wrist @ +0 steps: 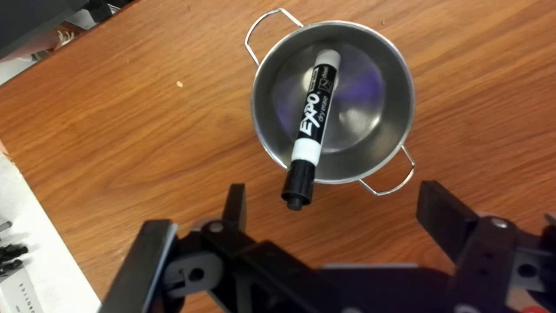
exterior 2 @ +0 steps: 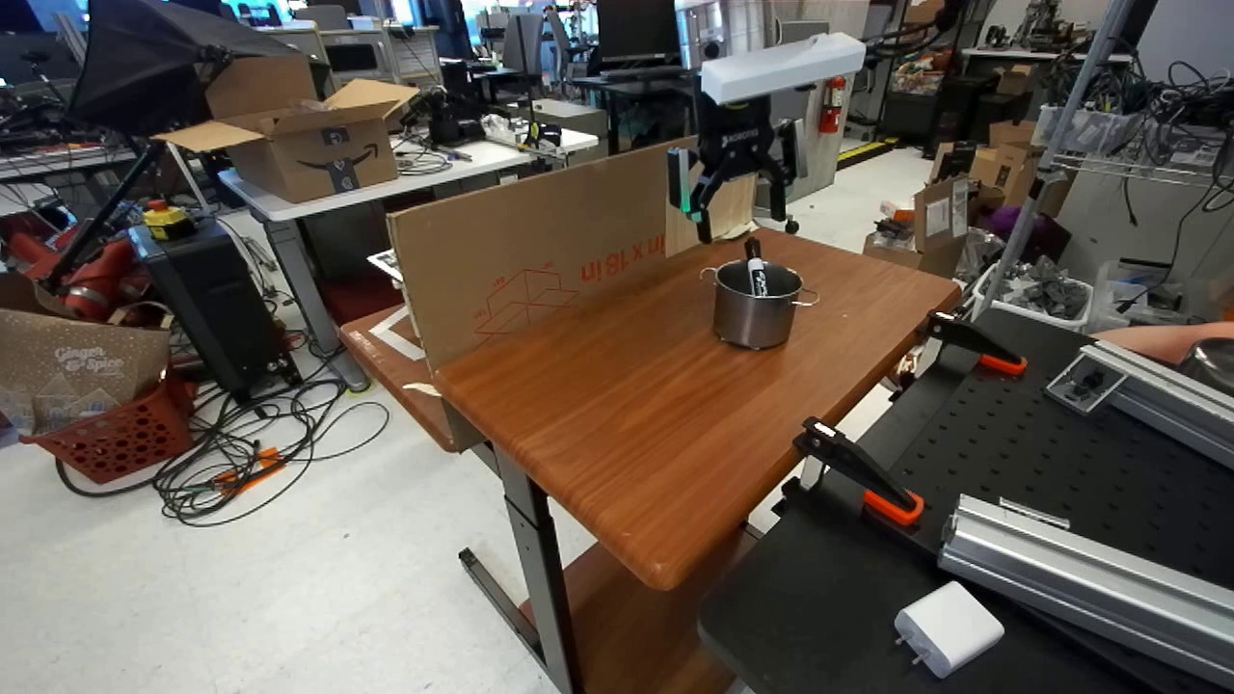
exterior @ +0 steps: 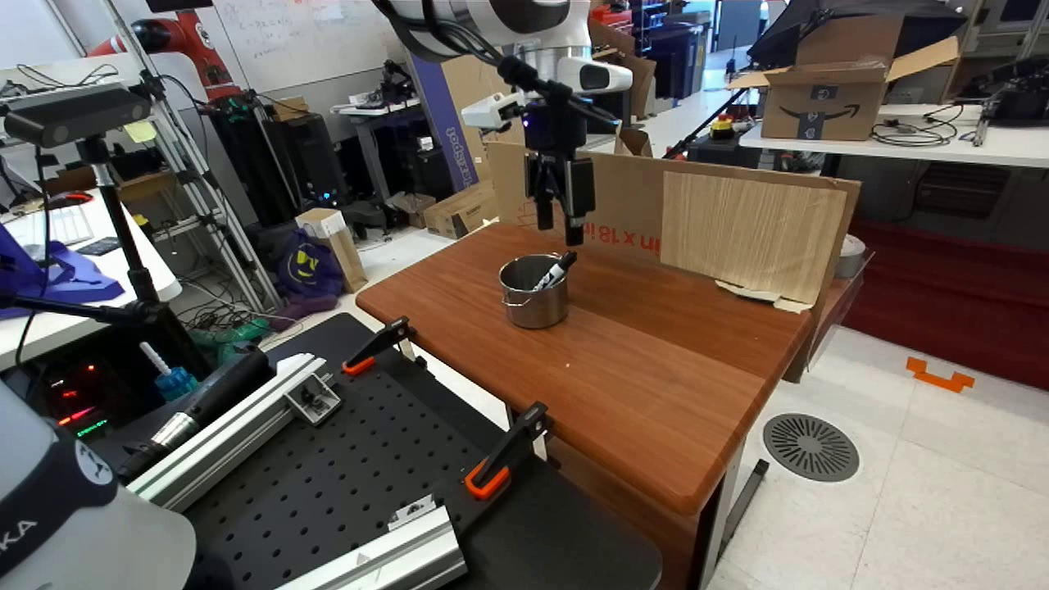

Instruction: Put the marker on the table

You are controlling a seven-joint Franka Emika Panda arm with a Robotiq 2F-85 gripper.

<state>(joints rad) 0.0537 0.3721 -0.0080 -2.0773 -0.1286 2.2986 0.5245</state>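
The marker (exterior: pixel 556 272) leans inside the metal cup (exterior: pixel 534 306), its black cap sticking out over the rim. It also shows in an exterior view (exterior 2: pixel 757 274). In the wrist view the white and black marker (wrist: pixel 313 114) lies across the cup (wrist: pixel 397 108), cap toward my gripper. The cup stands upright on the reddish-brown table (exterior: pixel 639 356), which also shows in an exterior view (exterior 2: pixel 617 414). My gripper (wrist: pixel 333 191) is open and empty. In both exterior views it hangs above the cup and the cap, apart from them (exterior: pixel 560 233) (exterior 2: pixel 740 227).
A cardboard sheet (exterior: pixel 606 184) stands upright along one long edge of the table. A black perforated board (exterior: pixel 361 459) with metal rails lies along the opposite side, with black and orange clamps (exterior: pixel 512 451) at the edge. The cup has wire handles (wrist: pixel 391 188) on two sides.
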